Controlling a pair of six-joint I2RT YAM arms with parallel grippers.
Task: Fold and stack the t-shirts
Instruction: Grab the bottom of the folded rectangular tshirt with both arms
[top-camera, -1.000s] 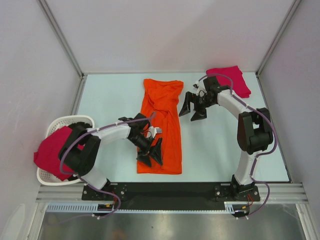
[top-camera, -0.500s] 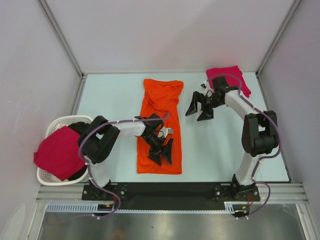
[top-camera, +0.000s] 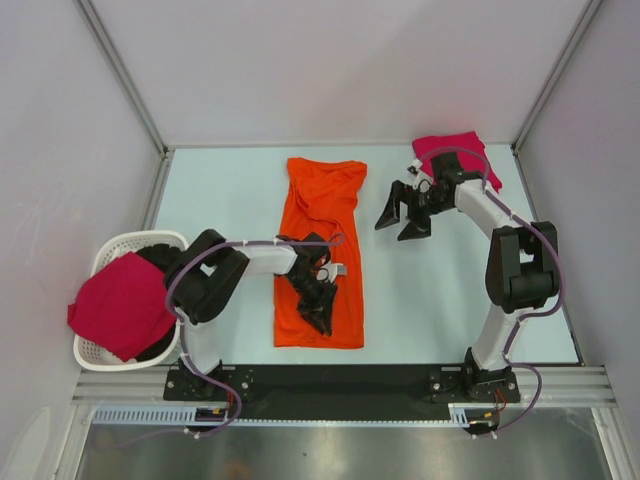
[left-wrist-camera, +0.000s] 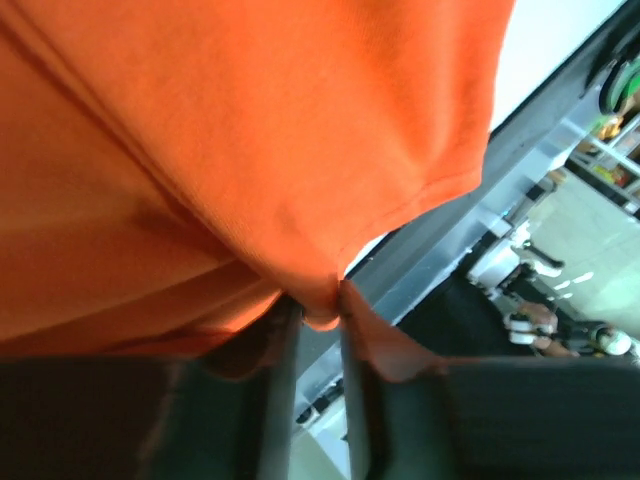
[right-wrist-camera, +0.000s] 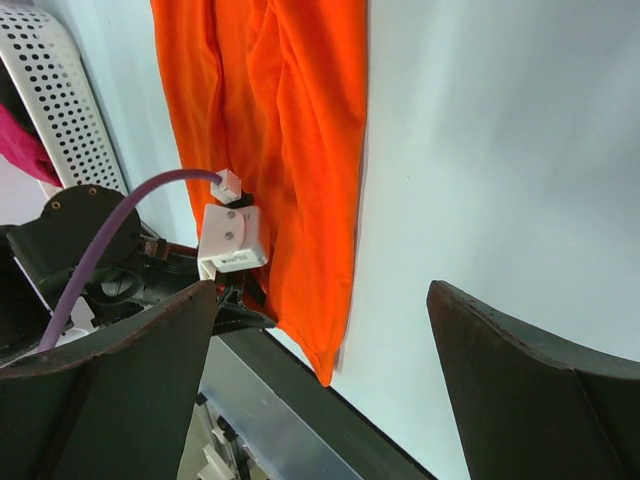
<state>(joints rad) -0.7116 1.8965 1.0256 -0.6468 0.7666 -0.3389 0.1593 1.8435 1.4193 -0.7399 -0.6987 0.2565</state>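
Observation:
The bright orange t-shirt (top-camera: 325, 215) lies lengthwise in the middle of the table, folded into a long strip. My left gripper (top-camera: 322, 308) sits on its near part, shut on a pinch of the orange cloth (left-wrist-camera: 318, 306), which bulges between the two fingers. My right gripper (top-camera: 405, 214) hovers open beside the shirt's far right side, nothing between its fingers (right-wrist-camera: 320, 300); the right wrist view looks down the orange t-shirt (right-wrist-camera: 280, 130). A folded crimson-pink t-shirt (top-camera: 458, 160) lies at the back right corner. Another crimson-pink t-shirt (top-camera: 115, 305) hangs over the basket.
The white slatted basket (top-camera: 130, 242) stands at the table's left edge; its perforated wall (right-wrist-camera: 50, 90) also appears in the right wrist view. Metal frame posts and grey walls close in the table. A black rail (top-camera: 340, 378) runs along the near edge.
My left gripper slid toward the shirt's near right part and closed from wide open onto the orange cloth. My right gripper drifted slightly right and back, still open.

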